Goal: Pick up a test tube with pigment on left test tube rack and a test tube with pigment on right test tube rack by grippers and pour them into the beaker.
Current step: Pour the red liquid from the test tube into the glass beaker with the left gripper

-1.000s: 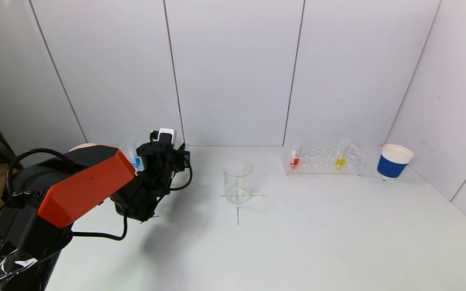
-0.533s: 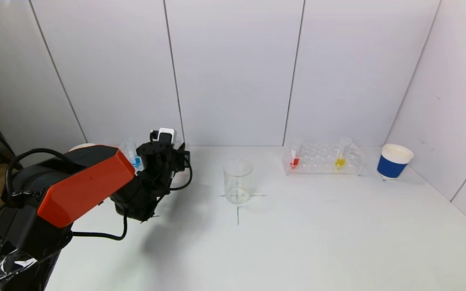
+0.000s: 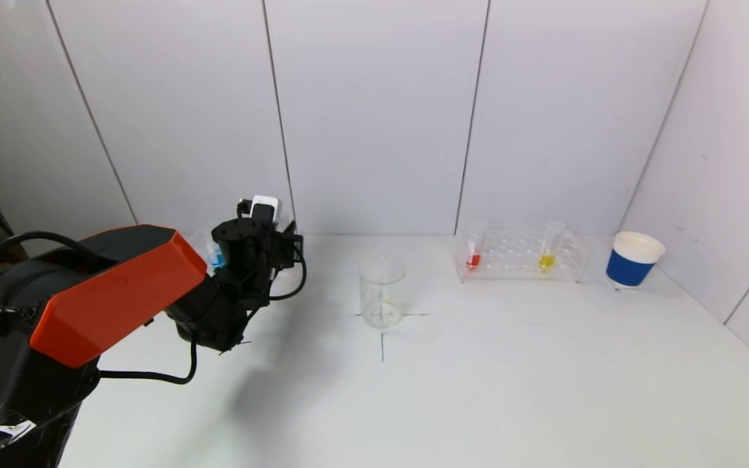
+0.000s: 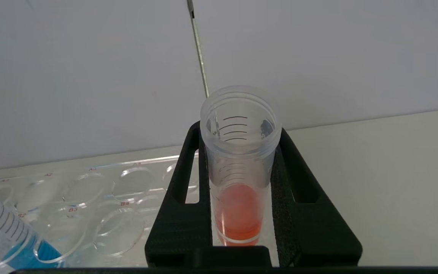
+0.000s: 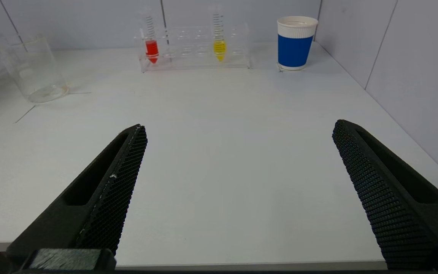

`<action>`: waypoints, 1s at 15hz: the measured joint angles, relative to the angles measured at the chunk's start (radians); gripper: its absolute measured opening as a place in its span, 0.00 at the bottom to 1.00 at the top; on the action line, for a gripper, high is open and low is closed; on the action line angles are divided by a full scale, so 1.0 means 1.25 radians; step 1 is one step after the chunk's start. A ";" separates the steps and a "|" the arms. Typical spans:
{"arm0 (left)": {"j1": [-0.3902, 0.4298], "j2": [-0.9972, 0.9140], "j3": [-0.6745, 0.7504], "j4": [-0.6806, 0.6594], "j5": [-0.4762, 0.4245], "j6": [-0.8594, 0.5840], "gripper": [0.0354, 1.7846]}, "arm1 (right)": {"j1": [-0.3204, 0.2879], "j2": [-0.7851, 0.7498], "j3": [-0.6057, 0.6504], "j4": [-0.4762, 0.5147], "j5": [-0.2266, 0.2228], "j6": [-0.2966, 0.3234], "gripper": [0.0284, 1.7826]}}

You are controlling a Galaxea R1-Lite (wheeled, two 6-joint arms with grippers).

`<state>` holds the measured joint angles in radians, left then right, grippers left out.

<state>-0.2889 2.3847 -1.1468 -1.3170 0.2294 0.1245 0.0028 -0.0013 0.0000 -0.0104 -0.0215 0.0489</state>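
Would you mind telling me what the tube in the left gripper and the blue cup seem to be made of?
The tube in the left gripper looks like clear plastic: see-through, printed graduations, threaded rim. The blue cup looks like paper: matte, opaque, with a blue sleeve and white rim.

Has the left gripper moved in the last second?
Yes. The left gripper, shut on the red-pigment tube, has risen slightly and shifted left, away from the beaker, which stays on its cross mark.
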 joint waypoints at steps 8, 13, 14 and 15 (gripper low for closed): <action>-0.009 -0.146 -0.052 0.195 -0.008 0.011 0.24 | 0.000 0.000 0.000 0.000 0.000 0.000 1.00; -0.028 -0.224 -0.192 0.422 -0.017 0.010 0.24 | 0.000 0.000 0.000 0.000 0.000 0.000 1.00; -0.032 -0.236 -0.213 0.474 -0.022 0.009 0.24 | 0.000 0.000 0.000 0.000 0.000 0.000 1.00; -0.038 -0.247 -0.230 0.521 -0.030 0.009 0.24 | 0.000 0.000 0.000 0.000 0.000 0.000 1.00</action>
<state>-0.3362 2.0762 -1.4340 -0.6662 0.1923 0.1360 0.0032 -0.0013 0.0000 -0.0104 -0.0215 0.0489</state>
